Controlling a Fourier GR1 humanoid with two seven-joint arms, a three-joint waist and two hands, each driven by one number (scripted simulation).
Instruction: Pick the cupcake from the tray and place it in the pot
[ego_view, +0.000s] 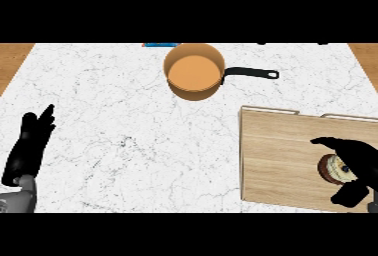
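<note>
Our right hand (360, 159) was arched open over the cupcake (334, 167), which sat on the wooden tray (280, 155) at the right of the marble worktop (125, 130) (only the cupcake's left part showed past the fingers). Our left hand (29, 145) rested open at the left edge. We saw the copper pot (195, 74), black handle pointing right, well apart near the far edge.

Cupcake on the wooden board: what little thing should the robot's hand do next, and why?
Probably close the right hand round the cupcake and lift it. The fingers arch over it, yet it sits on the wooden tray, while the orange pot waits far off near the counter's back edge. The left hand rests open at the left.
</note>
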